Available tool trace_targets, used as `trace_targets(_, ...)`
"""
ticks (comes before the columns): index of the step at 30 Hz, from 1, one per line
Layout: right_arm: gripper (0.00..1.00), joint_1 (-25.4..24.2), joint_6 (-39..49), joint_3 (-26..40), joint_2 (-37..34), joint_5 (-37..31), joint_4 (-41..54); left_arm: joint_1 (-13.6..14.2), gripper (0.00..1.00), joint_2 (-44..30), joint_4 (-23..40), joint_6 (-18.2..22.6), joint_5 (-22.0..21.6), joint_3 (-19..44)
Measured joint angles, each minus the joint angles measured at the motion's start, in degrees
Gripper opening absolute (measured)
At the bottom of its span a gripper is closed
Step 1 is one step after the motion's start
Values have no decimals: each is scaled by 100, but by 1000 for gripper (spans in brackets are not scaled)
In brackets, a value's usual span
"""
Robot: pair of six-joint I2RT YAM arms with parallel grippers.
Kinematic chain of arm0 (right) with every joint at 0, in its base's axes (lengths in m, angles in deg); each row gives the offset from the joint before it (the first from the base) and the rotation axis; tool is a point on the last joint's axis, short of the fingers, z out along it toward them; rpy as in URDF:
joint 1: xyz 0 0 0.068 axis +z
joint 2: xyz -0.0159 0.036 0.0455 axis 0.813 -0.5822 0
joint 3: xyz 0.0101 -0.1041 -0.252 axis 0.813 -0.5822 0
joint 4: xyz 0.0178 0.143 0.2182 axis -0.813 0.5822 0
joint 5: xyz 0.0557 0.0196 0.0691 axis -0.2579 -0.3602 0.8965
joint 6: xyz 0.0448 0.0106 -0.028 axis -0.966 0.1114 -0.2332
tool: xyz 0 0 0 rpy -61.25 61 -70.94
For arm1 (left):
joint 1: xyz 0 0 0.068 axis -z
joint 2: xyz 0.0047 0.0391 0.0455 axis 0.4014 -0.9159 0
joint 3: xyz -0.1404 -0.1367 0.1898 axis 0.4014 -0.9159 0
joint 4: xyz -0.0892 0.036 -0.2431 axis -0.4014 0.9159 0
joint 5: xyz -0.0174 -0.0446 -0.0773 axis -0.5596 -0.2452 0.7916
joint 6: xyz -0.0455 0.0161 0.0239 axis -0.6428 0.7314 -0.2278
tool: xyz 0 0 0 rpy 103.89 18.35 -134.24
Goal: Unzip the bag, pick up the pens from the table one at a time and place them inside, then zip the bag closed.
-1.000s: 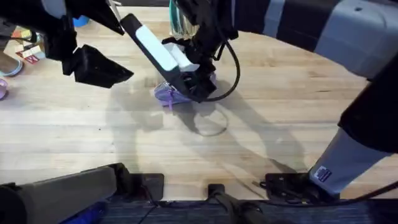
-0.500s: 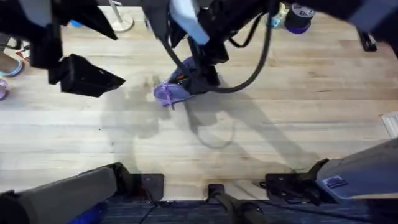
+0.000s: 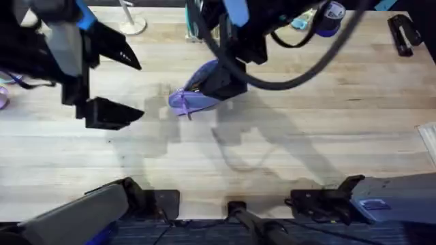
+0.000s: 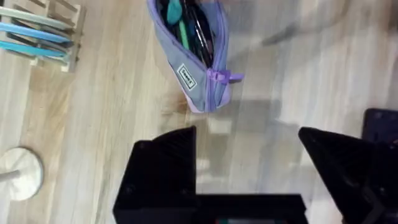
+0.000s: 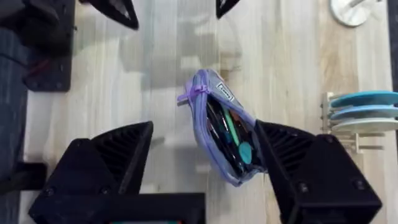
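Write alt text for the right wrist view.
An unzipped lavender bag lies on the wooden table with pens inside, between the open right gripper's black fingers. A rack of blue plates stands beside it.

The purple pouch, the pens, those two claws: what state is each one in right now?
bag: unzipped, mouth gaping, lying on the table.
pens: inside the bag, dark and teal ones visible.
left gripper: open, holding nothing, beside the bag.
right gripper: open, hovering above the bag, not gripping it.
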Motion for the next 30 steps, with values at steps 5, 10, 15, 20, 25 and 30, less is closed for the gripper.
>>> trace_targets(5,998,0,-688,0,318,1,2,-195,995,-2,-666,530,200,-828)
trace_targets(10,997,18,-1891,0,413,44,47,-321,995,-7,-1374,734,484,-1491)
trace_targets(15,997,162,-3129,0,413,55,98,-347,995,-175,-1875,806,724,-1912)
trace_targets(20,998,420,-4154,0,413,-451,136,-359,993,-617,-1927,825,1038,-1977)
trace_targets(25,998,794,-5153,0,413,-1670,136,-384,993,-1133,-1917,813,1230,-1979)
trace_targets(30,997,1065,-5930,-2,397,-2119,139,-384,993,-1479,-1881,796,1291,-1979)
